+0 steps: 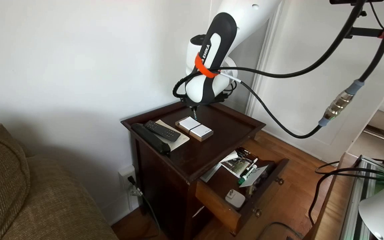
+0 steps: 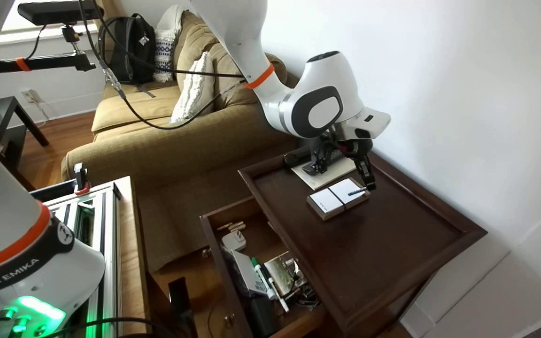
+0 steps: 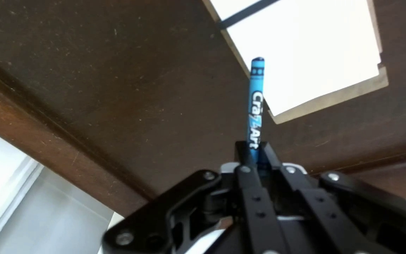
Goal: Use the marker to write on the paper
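The paper is a white sheet [image 1: 187,122] on a brown block, crossed by a dark band, on the dark tabletop. It shows in both exterior views [image 2: 328,201] and in the wrist view [image 3: 305,53]. My gripper [image 3: 256,151] is shut on a blue marker [image 3: 256,102] with white lettering. In the wrist view the marker's free end overlaps the paper's edge. The gripper [image 2: 369,183] is beside the block's end in an exterior view, with the marker [image 2: 357,191] reaching over the paper. I cannot tell whether the tip touches it. The marker's gripped end is hidden between the fingers.
A black remote [image 1: 162,131] lies on a beige sheet [image 1: 180,141], beside a long black object [image 1: 150,138]. The tabletop has a raised rim [image 2: 421,202] and stands against a white wall. Below, an open drawer [image 1: 217,200] holds markers, papers and a white charger [image 1: 235,199].
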Robot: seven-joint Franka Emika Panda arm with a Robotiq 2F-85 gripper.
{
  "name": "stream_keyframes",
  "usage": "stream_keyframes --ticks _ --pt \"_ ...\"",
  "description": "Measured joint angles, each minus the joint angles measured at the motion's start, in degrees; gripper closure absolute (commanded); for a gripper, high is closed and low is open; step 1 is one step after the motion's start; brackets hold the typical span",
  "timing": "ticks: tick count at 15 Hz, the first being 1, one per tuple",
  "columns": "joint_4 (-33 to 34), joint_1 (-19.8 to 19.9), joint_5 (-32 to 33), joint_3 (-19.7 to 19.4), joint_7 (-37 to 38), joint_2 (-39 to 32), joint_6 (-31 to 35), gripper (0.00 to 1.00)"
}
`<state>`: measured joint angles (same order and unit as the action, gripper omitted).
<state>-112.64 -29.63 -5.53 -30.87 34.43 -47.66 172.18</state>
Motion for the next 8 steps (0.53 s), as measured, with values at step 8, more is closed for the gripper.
stream_keyframes --ticks 8 --pt "0.23 -4.54 0.02 -3.4 3.28 -3.07 0.0 0.97"
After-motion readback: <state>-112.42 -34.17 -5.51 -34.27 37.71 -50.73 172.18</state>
